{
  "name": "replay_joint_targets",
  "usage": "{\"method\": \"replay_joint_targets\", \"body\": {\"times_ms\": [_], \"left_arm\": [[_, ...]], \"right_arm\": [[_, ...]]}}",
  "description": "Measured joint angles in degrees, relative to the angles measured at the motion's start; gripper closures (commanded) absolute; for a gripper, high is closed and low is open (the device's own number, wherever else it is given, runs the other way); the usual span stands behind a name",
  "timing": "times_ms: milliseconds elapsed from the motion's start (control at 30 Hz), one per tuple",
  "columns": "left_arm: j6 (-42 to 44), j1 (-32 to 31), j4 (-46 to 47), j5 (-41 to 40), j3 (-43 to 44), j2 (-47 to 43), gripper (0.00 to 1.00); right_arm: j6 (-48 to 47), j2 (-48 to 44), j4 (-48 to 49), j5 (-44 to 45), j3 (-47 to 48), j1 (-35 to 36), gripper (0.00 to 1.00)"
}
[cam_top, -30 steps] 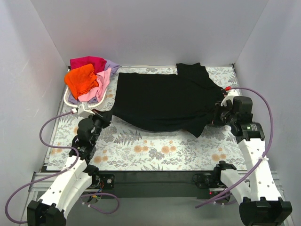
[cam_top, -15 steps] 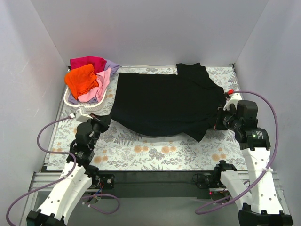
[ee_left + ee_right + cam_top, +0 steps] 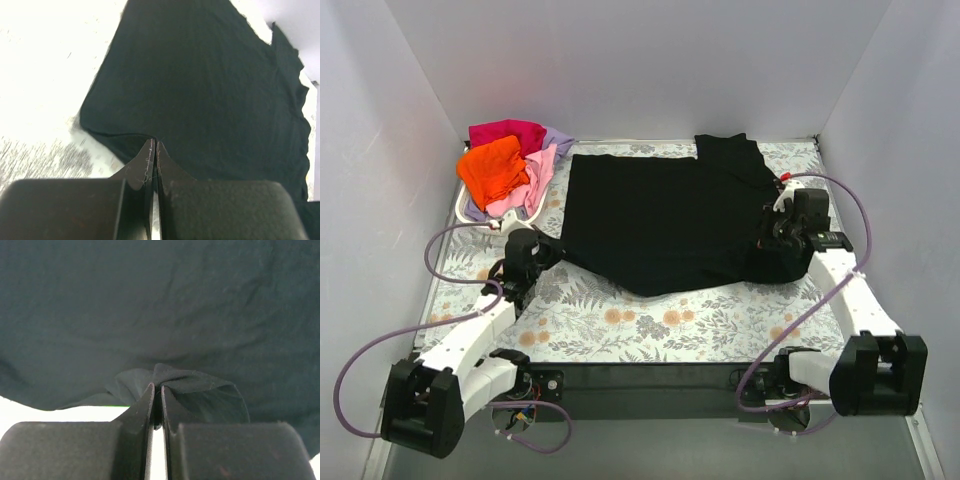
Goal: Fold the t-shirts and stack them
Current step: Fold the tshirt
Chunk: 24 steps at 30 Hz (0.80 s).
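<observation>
Top external view gives us the black t-shirt [image 3: 670, 215] spread flat across the far middle of the table [image 3: 650, 320], over its floral cover. It is a large, plain, matte cloth, mostly smooth. One sleeve points to the far right, and the near edge sags in a shallow curve between the two arms.

We see the left gripper [image 3: 553, 249] at the shirt's near left corner and the right gripper [image 3: 768, 240] at its near right side, where the cloth bunches a little.

From the left wrist view, the left gripper [image 3: 153, 143] has its fingers pressed together on the hem, with the corner of the black t-shirt [image 3: 200, 85] fanning out beyond them. From the right wrist view, the right gripper [image 3: 156, 386] is closed on a small puckered fold of the black t-shirt [image 3: 165, 305], and soft wrinkles run out from the pinch.

At the far left corner sits a white basket [image 3: 468, 212] heaped with the other shirts. The orange shirt [image 3: 492, 170] lies on top, the pink shirt [image 3: 536, 178] just right of it, the magenta-red shirt [image 3: 506, 131] behind them, and the lavender shirt [image 3: 558, 140] at the far right of the heap, near the black cloth.
</observation>
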Motion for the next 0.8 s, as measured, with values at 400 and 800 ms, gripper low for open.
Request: {"method": "replay_joint_targets", "body": {"times_ms": [400,800], "left_arm": [[3.5,0.2,4.3,-0.5,9.4,14.2,1.00],[4.7,2.4,5.9,0.0,17.8,24.8,1.00]], "right_arm": [[-0.3,19.5,7.5,2.0,11.7,0.0,0.99],[-0.8,30.4,8.9,2.1,23.3,-1.4,0.99]]}}
